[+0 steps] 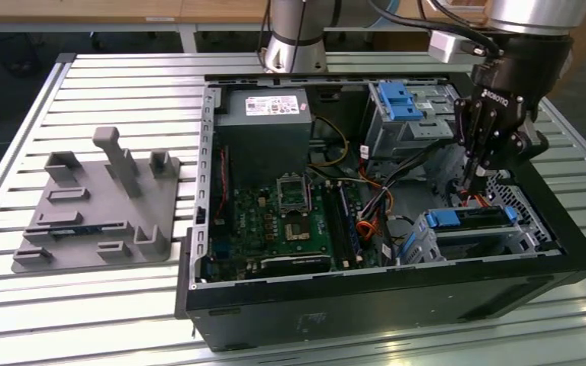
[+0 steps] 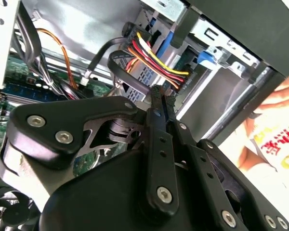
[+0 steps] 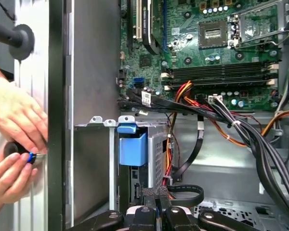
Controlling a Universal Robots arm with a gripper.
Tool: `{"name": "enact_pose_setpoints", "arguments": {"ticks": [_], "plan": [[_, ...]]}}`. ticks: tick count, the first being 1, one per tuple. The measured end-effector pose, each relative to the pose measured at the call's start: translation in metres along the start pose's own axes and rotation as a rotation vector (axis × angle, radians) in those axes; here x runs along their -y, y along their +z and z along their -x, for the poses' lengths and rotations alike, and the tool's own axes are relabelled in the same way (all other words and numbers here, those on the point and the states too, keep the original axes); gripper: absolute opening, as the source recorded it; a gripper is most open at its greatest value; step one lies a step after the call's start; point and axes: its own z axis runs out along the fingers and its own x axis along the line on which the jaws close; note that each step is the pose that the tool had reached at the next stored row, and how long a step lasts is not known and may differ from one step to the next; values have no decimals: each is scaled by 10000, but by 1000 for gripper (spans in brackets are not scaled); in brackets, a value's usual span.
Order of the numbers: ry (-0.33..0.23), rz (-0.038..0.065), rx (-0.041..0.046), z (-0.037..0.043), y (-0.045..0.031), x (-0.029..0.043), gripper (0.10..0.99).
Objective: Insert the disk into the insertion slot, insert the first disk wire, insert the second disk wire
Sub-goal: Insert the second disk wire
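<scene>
Pincer: [image 1: 473,187] reaches down into the open PC case [image 1: 375,297] on the exterior view's right. Fingers are together, tips nearly meeting in both wrist views [image 2: 163,94] [image 3: 156,191].
Clamped on what: can't tell. The tips sit right at the plug end of the red/yellow/black wire bundle [image 2: 154,55], but the contact spot is too tight to read.
Disk vs pincer: the disk [image 1: 466,219] is just below and beside the tips, not held. Its blue carrier end faces the pincer [image 3: 132,149] [image 2: 205,57].
Insertion slot: small silver perforated cage [image 1: 497,242] in the case corner nearest the pincer. The disk is seated inside it, blue end at the opening.
Black flat cable: [image 3: 188,192] loops close by the tips in the first wrist view, between pincer and case floor. Its free end can't be made out.
Case contents: green motherboard [image 1: 283,221] mid-case, grey power supply [image 1: 262,114] at the far end, taller cage w/ blue latch [image 1: 400,99] beside it, well apart from the slot. Loose wires run between the board and the cages.
Outside the case: grey moulded fixture [image 1: 100,206] lies on the slatted metal surface [image 1: 120,84] at the exterior view's left, well apart from the case.
Person: two hands [image 3: 14,115] are beside the case's outer wall in the first wrist view, pinching a small blue-tipped item, not touching the pincer.
Hidden/cut off: the disk body and label are tucked inside the cage. The pincer's own fingers cover the plug area. Arm cut off by the frame top in the exterior view.
</scene>
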Motion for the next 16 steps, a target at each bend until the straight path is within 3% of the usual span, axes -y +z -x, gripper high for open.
{"name": "enact_pose_setpoints", "arguments": {"ticks": [5,12,16], "plan": [[-4,6,328,-51,16,1,149],[38,24,544,-106,35,3,149],[44,31,747,-134,44,-5,149]]}}
